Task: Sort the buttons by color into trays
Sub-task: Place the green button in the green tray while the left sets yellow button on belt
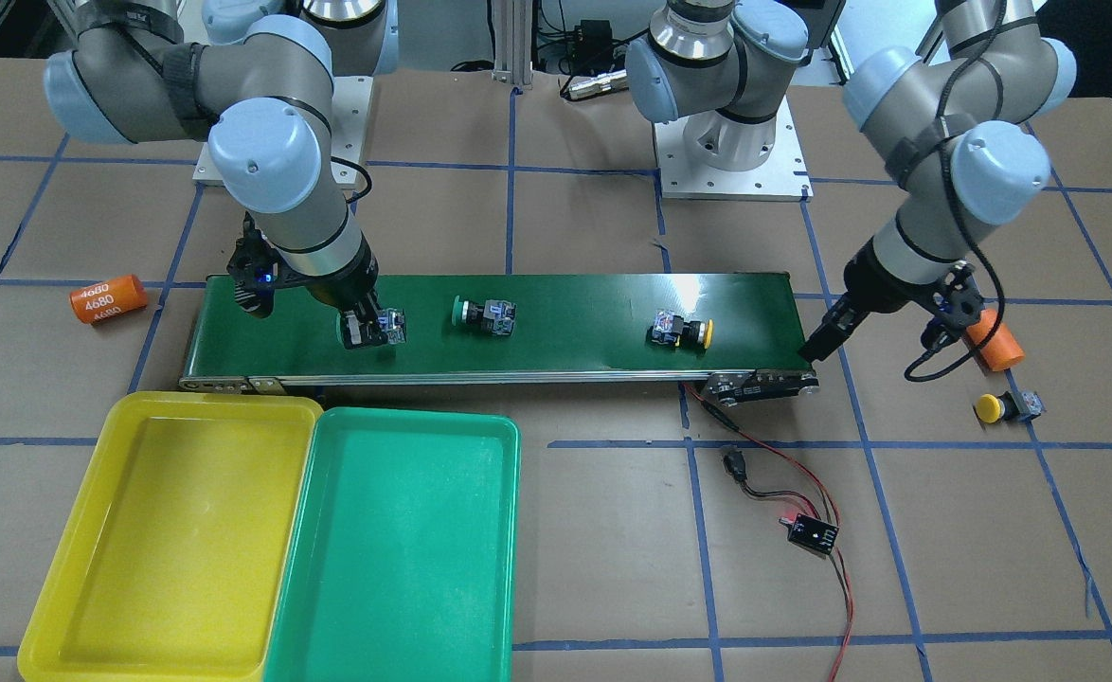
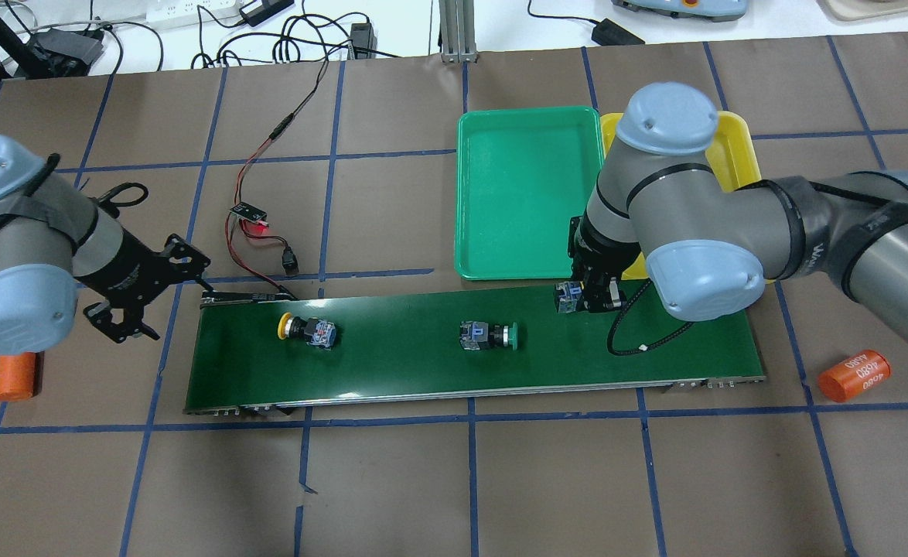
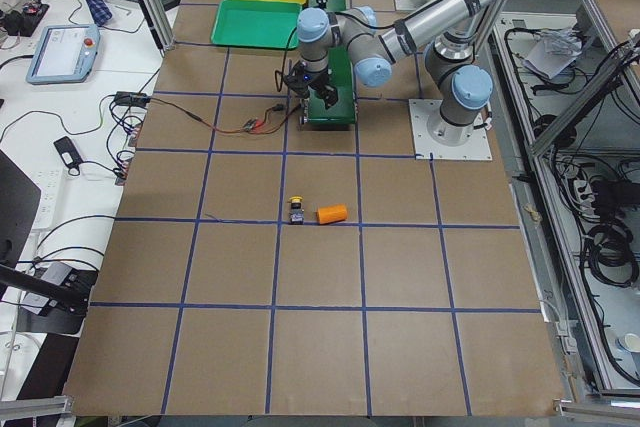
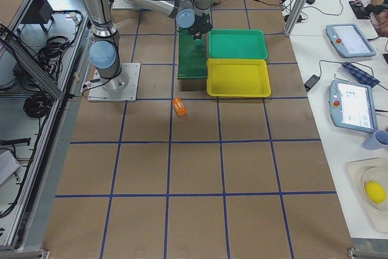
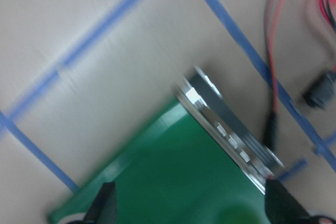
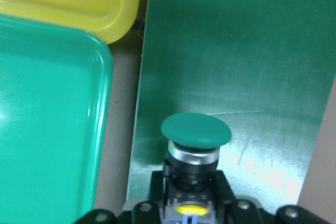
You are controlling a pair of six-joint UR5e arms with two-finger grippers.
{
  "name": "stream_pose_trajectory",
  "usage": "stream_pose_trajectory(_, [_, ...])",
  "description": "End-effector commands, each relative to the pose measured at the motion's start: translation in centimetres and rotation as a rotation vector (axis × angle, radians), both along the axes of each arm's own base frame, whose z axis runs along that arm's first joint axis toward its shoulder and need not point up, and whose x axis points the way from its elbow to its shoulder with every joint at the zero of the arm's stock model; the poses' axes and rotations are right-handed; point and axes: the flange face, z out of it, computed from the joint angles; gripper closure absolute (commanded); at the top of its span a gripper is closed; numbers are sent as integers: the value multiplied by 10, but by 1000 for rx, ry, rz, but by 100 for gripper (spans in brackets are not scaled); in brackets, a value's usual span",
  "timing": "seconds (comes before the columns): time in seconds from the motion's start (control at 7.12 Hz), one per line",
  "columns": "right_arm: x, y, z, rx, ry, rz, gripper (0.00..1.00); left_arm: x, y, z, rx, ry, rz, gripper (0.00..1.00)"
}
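My right gripper (image 1: 367, 330) is shut on a green button (image 6: 195, 129), gripping its contact block over the belt end nearest the trays; the button also shows in the overhead view (image 2: 568, 296). A second green button (image 1: 485, 314) lies mid-belt and a yellow button (image 1: 681, 331) lies further along. Another yellow button (image 1: 1006, 407) lies on the table off the belt. My left gripper (image 5: 191, 208) is open and empty just above the belt's other end (image 1: 814, 346). The yellow tray (image 1: 44, 568) and green tray (image 1: 511, 530) sit side by side, both empty.
The long dark-green conveyor belt (image 2: 423, 371) spans the middle of the table. Two orange cylinders lie on the table, one (image 1: 108, 298) beyond the tray end and one (image 1: 992, 343) by my left wrist. A small controller board (image 1: 812, 532) with red and black wires lies near the belt's left-arm end.
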Motion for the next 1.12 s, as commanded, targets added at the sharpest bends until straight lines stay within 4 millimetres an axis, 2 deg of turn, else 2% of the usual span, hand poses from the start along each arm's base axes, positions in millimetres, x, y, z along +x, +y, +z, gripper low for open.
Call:
stream_pose_trajectory(0.0, [0,-36,41,-68,16,38,100,99,3,-6,-35,7,-155,0])
stream_pose_trajectory(0.14, [0,-59,35,-75,14,44,100,130,12,-14,-49,27,-385,0])
stream_pose_trajectory(0.28, [3,-85,21,-103,10,50,100,163,29,-24,-36,35,-543,0])
stream_pose_trajectory(0.42, [8,-102,-10,-114,6,41,100,194,41,-32,-54,33,-611,0])
stream_pose_trajectory(0.56, [12,-109,-27,-131,5,47,100,220,51,-38,-67,15,-638,0])
stream_pose_trajectory(0.7, [14,-109,-33,-118,-6,50,95,237,52,-51,-90,-12,-642,0])
stream_pose_trajectory(0.84, [14,-110,-46,-97,-5,53,77,249,45,-61,-116,-92,-644,0])
stream_pose_trajectory(0.98, [16,-110,-52,-88,-3,57,64,247,55,-78,-109,-66,-647,0])
